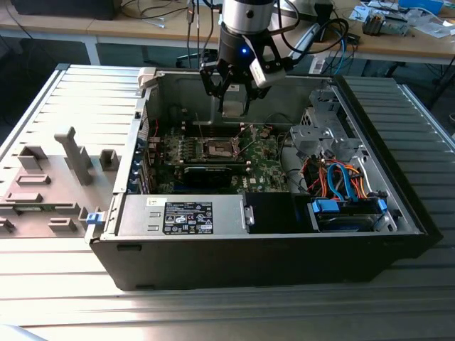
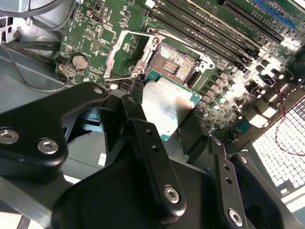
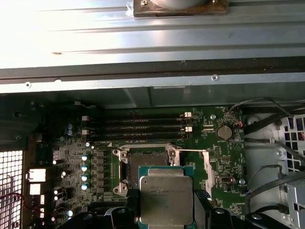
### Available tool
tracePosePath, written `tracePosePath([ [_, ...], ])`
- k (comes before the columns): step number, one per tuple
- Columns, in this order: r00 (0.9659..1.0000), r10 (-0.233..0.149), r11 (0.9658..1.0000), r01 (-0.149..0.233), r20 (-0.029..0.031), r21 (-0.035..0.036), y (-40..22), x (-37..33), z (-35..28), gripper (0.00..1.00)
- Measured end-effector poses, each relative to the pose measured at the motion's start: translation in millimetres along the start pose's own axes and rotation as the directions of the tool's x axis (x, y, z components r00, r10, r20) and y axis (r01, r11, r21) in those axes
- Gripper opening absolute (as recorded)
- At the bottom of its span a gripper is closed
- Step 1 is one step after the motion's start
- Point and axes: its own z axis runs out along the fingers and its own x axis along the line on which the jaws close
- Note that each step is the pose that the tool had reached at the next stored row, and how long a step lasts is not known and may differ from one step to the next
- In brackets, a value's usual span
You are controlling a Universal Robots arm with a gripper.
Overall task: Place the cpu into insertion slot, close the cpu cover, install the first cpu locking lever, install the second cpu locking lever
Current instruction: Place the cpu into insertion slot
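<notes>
Overhead, hand (image 2: 163, 120) clenched on cpu (image 2: 167, 106), held above open insertion slot (image 2: 174, 62).

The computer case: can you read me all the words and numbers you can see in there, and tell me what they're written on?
No text here can be read for sure.
On the power supply, the black label: white print, too small to read.
On the cpu, the metal face: faint engraved lines, too blurred to read.
On the motherboard: tiny white markings, too small to read.
</notes>
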Motion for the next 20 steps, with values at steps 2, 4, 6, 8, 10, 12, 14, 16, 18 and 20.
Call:
tracePosePath([
  [2, 1.0, 0.0, 1.0, 0.0, 0.0, 0.0002, 0.0, 0.0, 0.7, 0.54],
  [4, 1.0, 0.0, 1.0, 0.0, 0.0, 0.0006, -0.1, 0.0, 1.5, 0.54],
  [6, 1.0, 0.0, 1.0, 0.0, 0.0001, 0.0009, -0.2, 0.0, 2.0, 0.54],
  [8, 1.0, 0.0, 1.0, 0.0, 0.0001, 0.0014, -0.2, -0.1, 2.6, 0.54],
  [10, 1.0, 0.0, 1.0, 0.0, 0.0001, 0.0019, -0.3, -0.1, 3.1, 0.54],
  [12, 1.0, 0.0, 1.0, 0.0, 0.0001, 0.0023, -0.3, -0.1, 3.6, 0.54],
  [14, 1.0, 0.0, 1.0, 0.0, 0.0001, 0.0028, -0.3, -0.1, 4.1, 0.54],
  [16, 1.0, 0.0, 1.0, 0.0, 0.0001, 0.0032, -0.4, -0.1, 4.6, 0.54],
  [18, 1.0, 0.0, 1.0, 0.0, 0.0001, 0.004, -0.4, -0.1, 5.4, 0.54],
  [20, 1.0, 0.0, 1.0, 0.0, 0.0002, 0.0043, -0.5, -0.1, 5.9, 0.54],
])
